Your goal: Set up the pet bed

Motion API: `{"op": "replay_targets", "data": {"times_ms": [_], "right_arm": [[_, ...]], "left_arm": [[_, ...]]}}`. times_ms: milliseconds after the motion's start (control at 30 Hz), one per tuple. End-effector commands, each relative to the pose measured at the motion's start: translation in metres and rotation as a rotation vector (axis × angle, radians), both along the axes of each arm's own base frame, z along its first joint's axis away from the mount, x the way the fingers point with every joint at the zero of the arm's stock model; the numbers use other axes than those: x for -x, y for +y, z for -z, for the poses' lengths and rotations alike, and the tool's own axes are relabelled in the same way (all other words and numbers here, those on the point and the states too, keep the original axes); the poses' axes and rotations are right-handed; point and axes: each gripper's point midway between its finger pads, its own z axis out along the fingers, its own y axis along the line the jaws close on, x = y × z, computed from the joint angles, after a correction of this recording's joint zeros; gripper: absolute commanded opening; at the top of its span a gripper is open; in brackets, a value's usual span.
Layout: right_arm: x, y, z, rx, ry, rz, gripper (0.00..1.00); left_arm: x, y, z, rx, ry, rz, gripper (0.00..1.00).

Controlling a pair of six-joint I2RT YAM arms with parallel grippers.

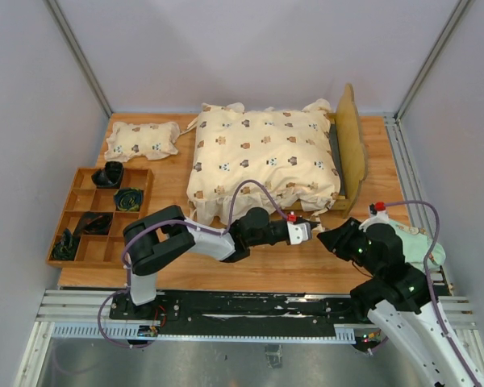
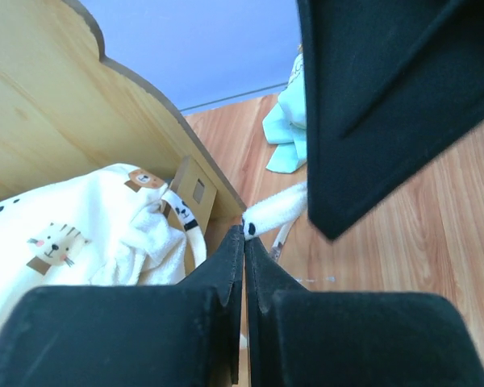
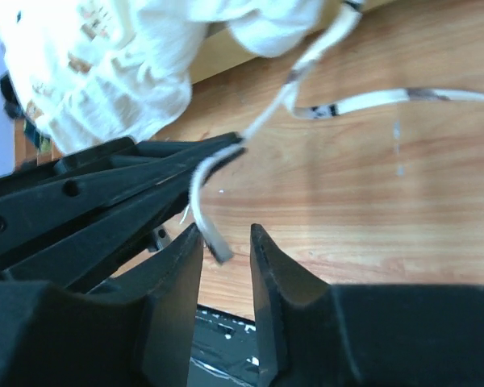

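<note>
The pet bed (image 1: 352,143) lies at the back right of the table, its wavy headboard on the right, and the cream bear-print quilt (image 1: 262,157) covers it. A thin white tie strap (image 2: 276,211) hangs from the quilt's near corner. My left gripper (image 2: 244,234) is shut on that strap just off the bed's front corner (image 2: 198,189). My right gripper (image 3: 226,234) stands open close beside it, and the strap's loose end (image 3: 200,197) dangles between its fingers without being pinched. In the top view the two grippers (image 1: 313,228) (image 1: 327,236) nearly touch.
A wooden compartment tray (image 1: 73,211) holding dark items sits at the left. A small bear-print pillow (image 1: 141,139) lies at the back left. A pale teal cloth (image 1: 415,242) rests at the right edge by my right arm.
</note>
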Motion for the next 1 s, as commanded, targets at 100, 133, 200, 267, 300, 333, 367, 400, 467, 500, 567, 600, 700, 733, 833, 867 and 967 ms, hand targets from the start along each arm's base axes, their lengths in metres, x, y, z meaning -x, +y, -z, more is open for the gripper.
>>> {"op": "replay_targets", "data": {"times_ms": [100,133,200,267,300,333,367,400,467,500,567,600,700,733,833,867,967], "right_arm": [[0.014,-0.063,-0.001,-0.135,0.221,0.54,0.38],[0.013,-0.069,-0.002,-0.142,0.226,0.584,0.38],[0.011,-0.077,0.001,-0.146,0.252,0.671,0.37],[0.008,-0.082,0.007,-0.126,0.296,0.737,0.37],[0.006,-0.081,0.011,-0.114,0.325,0.76,0.37],[0.003,-0.08,0.017,-0.101,0.359,0.783,0.37],[0.001,-0.079,0.021,-0.1,0.392,0.812,0.37],[-0.001,-0.077,0.029,-0.08,0.433,0.837,0.36],[-0.009,-0.074,0.033,-0.076,0.466,0.874,0.36],[-0.012,-0.073,0.036,-0.076,0.486,0.895,0.35],[-0.019,-0.074,0.037,-0.084,0.504,0.944,0.34],[-0.021,-0.075,0.038,-0.089,0.512,0.972,0.33],[-0.032,-0.077,0.044,-0.13,0.525,1.035,0.34],[-0.035,-0.078,0.048,-0.14,0.53,1.053,0.36],[-0.04,-0.079,0.069,-0.177,0.62,1.093,0.37],[-0.042,-0.079,0.077,-0.19,0.654,1.101,0.37],[-0.049,-0.074,0.09,-0.252,0.711,1.101,0.34]], "left_arm": [[-0.008,0.013,-0.004,0.093,0.025,-0.043,0.0],[-0.009,0.015,-0.002,0.094,0.024,-0.049,0.0],[-0.01,0.018,0.0,0.091,0.024,-0.055,0.0],[-0.009,0.02,0.003,0.086,0.019,-0.054,0.0],[-0.009,0.022,0.004,0.086,0.019,-0.056,0.0],[-0.009,0.024,0.006,0.09,0.017,-0.057,0.0],[-0.007,0.026,0.007,0.094,0.017,-0.057,0.0],[-0.007,0.028,0.007,0.098,0.015,-0.055,0.0],[-0.004,0.031,0.011,0.097,0.013,-0.053,0.0],[-0.004,0.033,0.014,0.092,0.015,-0.054,0.0],[-0.003,0.036,0.015,0.106,0.011,-0.057,0.0],[-0.002,0.038,0.016,0.113,0.01,-0.058,0.0],[-0.001,0.04,0.02,0.113,0.008,-0.052,0.0],[-0.001,0.04,0.021,0.113,0.007,-0.051,0.0],[-0.004,0.04,0.023,0.117,0.007,-0.058,0.0],[-0.005,0.04,0.025,0.114,0.007,-0.058,0.0],[-0.007,0.039,0.029,0.104,0.007,-0.058,0.0]]}}
